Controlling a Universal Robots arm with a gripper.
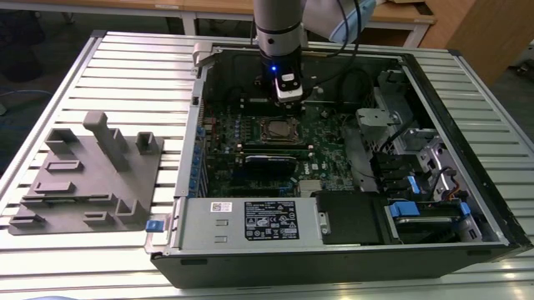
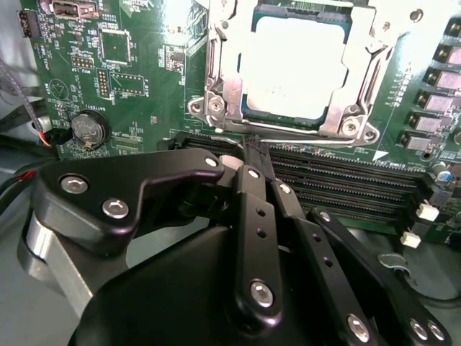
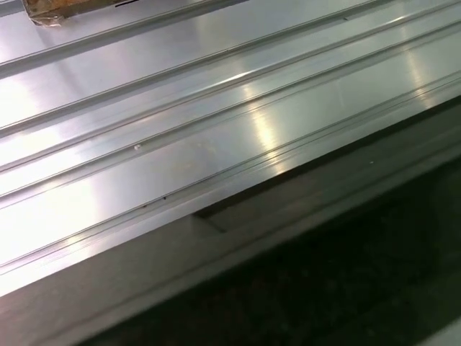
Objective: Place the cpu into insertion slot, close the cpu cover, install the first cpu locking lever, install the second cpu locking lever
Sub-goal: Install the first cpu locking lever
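The cpu (image 2: pixel 295 65) lies flat in the insertion slot (image 1: pixel 282 130), its pale silver face showing through the square opening of the cpu cover (image 2: pixel 222 79), which is folded down over it. A thin metal lever rod (image 2: pixel 317 138) runs along the socket edge nearest my gripper. My gripper (image 2: pixel 253 146) is shut, its black fingers (image 2: pixel 250 194) pressed together with the tips right at that edge, beside the rod. In the exterior view the gripper (image 1: pixel 286 106) hangs inside the open computer case just behind the socket.
Black memory slots (image 2: pixel 346 184) and a coin battery (image 2: pixel 88 128) flank the socket on the green board. A grey box with a black label (image 1: pixel 271 220) fills the case front; drive bays (image 1: pixel 417 181) stand at the exterior view's right. A grey fixture (image 1: pixel 84 175) rests on the slatted table (image 3: pixel 216 130).
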